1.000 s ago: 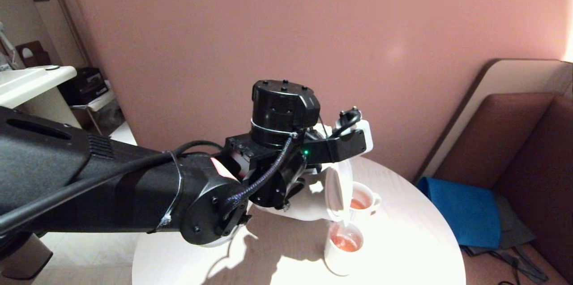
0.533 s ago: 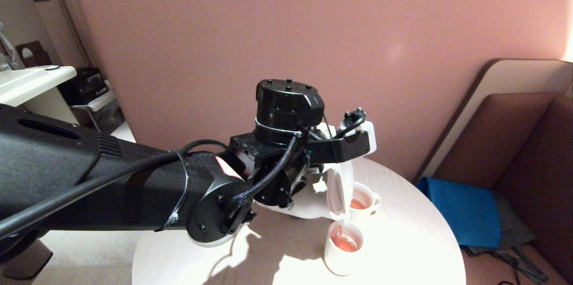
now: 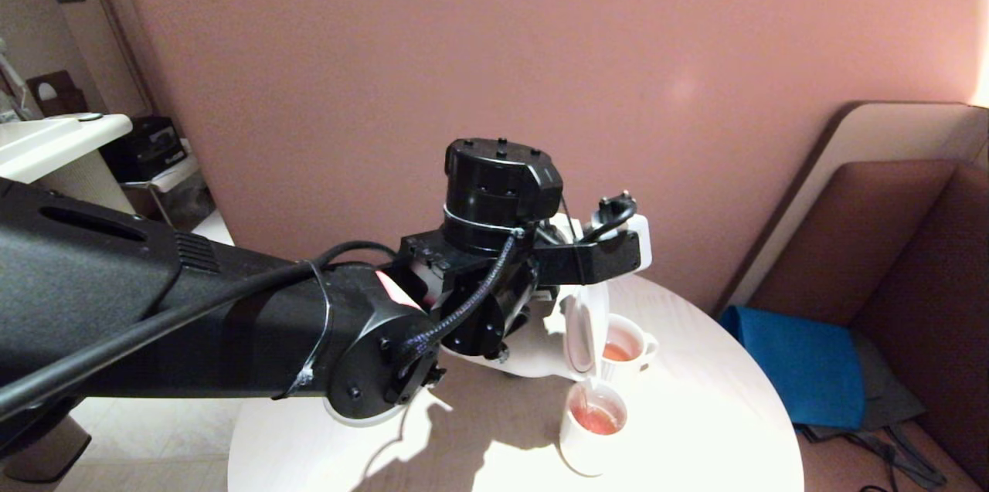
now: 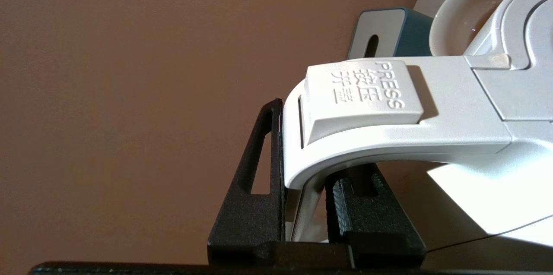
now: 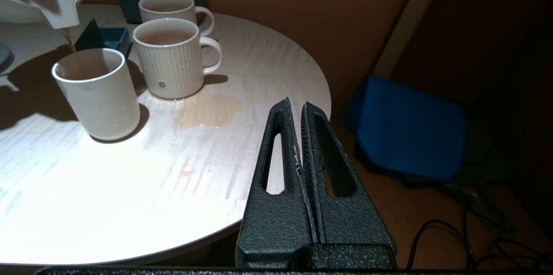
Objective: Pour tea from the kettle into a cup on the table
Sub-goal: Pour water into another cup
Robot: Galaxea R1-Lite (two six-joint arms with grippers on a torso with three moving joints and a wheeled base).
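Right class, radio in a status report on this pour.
Left gripper shut on kettle handle; right gripper shut, parked. Tea streaming into plain cup. Spill puddle beside ribbed mug.

Kettle [image 3: 541, 349] tipped steeper over the plain cup [image 3: 591, 430], its lid face now narrower edge-on; wrist and left claw [image 4: 304, 219] shifted slightly toward 3 o'clock.

- I'm looking at a hotel-room or lounge corner, not a lab
- plain terracotta-pink wall [image 3: 463, 52]
- small round pale wood-grain table [image 5: 173, 171] with white ceramic mugs [image 5: 173, 61]
- brown padded bench seat [image 3: 888, 245]
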